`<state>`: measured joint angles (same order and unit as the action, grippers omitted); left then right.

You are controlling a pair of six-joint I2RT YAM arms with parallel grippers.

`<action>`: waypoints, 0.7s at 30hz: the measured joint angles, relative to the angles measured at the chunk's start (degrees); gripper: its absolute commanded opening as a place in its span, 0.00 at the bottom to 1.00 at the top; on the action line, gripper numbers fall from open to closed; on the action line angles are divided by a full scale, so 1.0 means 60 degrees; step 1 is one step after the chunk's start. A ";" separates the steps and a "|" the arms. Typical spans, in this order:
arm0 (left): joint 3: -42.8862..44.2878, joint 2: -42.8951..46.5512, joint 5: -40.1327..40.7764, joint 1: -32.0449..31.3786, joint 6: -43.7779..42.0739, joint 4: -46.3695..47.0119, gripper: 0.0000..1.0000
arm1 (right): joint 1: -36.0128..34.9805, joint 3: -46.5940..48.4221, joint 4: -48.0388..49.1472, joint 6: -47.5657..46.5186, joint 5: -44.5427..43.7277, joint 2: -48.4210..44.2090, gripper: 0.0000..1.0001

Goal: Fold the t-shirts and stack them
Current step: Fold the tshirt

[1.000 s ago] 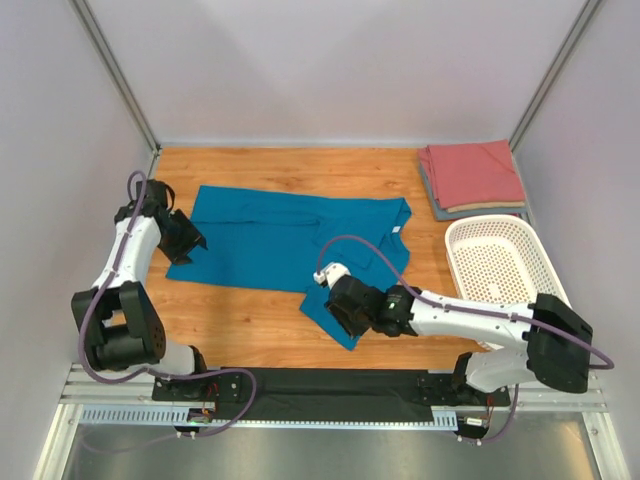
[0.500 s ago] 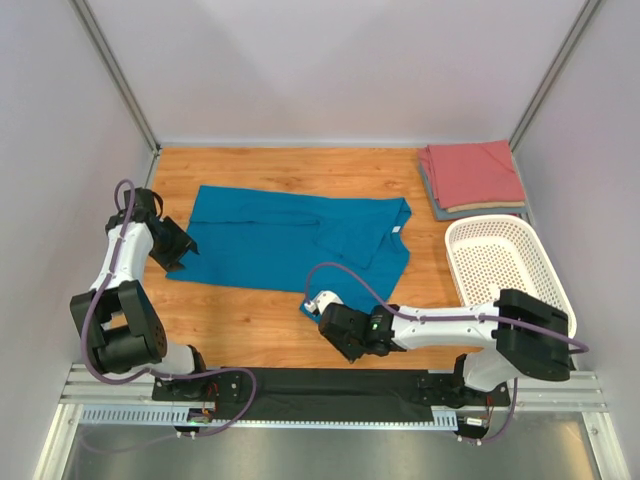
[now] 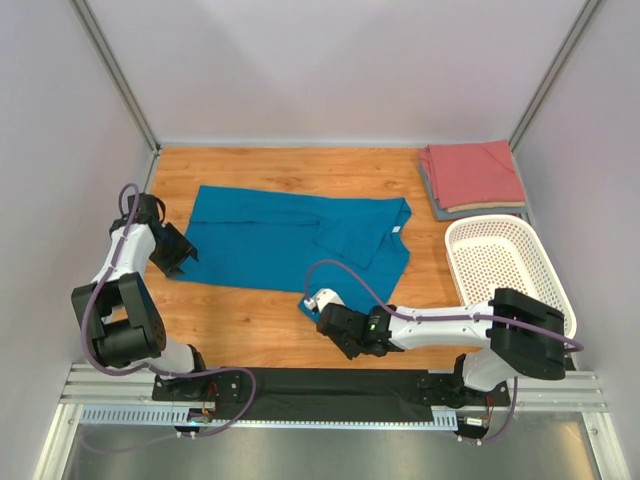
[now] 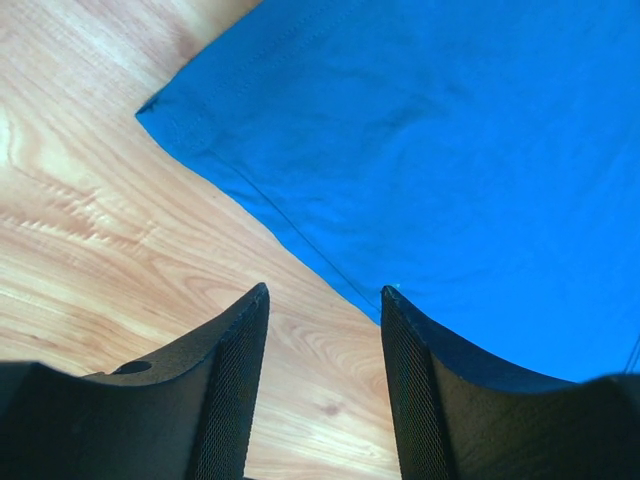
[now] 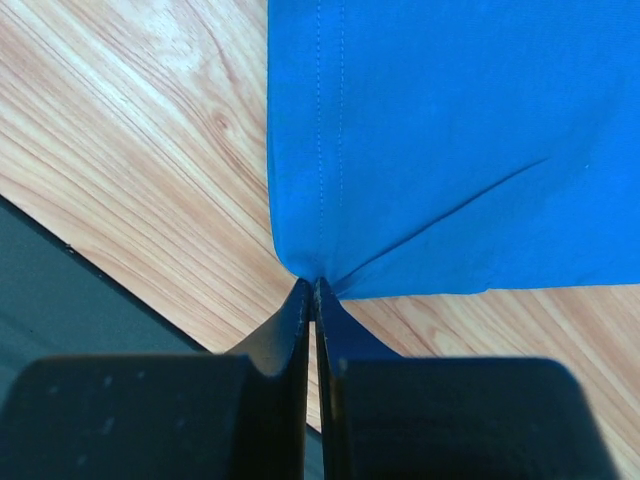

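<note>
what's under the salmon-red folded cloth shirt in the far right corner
A grey-blue folded shirt lies under the salmon-red folded shirt. Only its left and near edges peek out. The rest of it, and anything beneath, is covered.

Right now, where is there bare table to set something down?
Bare wood runs between the back wall and the teal t-shirt, and between its near hem and the black front rail. The right side is crowded: folded t-shirts, white basket.
</note>
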<state>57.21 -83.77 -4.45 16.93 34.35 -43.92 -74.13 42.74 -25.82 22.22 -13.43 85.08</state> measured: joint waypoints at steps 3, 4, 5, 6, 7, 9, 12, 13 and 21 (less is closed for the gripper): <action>-0.0022 -0.0211 0.0055 0.0127 -0.0025 0.0015 0.54 | 0.0000 0.0040 -0.0222 0.0076 -0.0004 -0.0051 0.00; -0.0055 -0.0237 0.0102 0.0186 -0.0022 0.0018 0.54 | 0.0000 0.0058 -0.0364 0.0091 -0.0011 -0.0109 0.00; -0.0106 -0.0240 0.0149 0.0237 -0.0015 0.0022 0.54 | 0.0000 0.0087 -0.0517 0.0109 -0.0029 -0.0204 0.00; -0.0168 -0.0240 0.0197 0.0288 0.0004 0.0036 0.54 | 0.0000 0.0142 -0.0667 0.0117 -0.0047 -0.0306 0.00; -0.0255 -0.0237 0.0259 0.0324 0.0011 0.0084 0.54 | 0.0004 0.0200 -0.0772 0.0117 -0.0066 -0.0393 0.00; -0.0459 -0.0237 0.0364 0.0361 0.0080 0.0178 0.54 | 0.0011 0.0375 -0.0918 0.0109 -0.0084 -0.0630 0.00; -0.0696 -0.0237 0.0492 0.0390 0.0248 0.0259 0.54 | 0.0011 0.0612 -0.0969 0.0073 -0.0084 -0.0958 0.00; -0.0765 -0.0237 0.0521 0.0419 0.0310 0.0295 0.54 | 0.0011 0.0674 -0.0969 0.0066 -0.0084 -0.1071 0.00; -0.0980 -0.0390 0.0871 0.0903 0.0790 0.0765 0.53 | 0.0011 0.0725 -0.0991 -0.0080 -0.0047 -0.1887 0.00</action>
<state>51.33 -86.11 0.78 22.35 39.09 -39.33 -74.06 47.09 -31.77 21.74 -13.72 73.76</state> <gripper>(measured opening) 0.541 0.010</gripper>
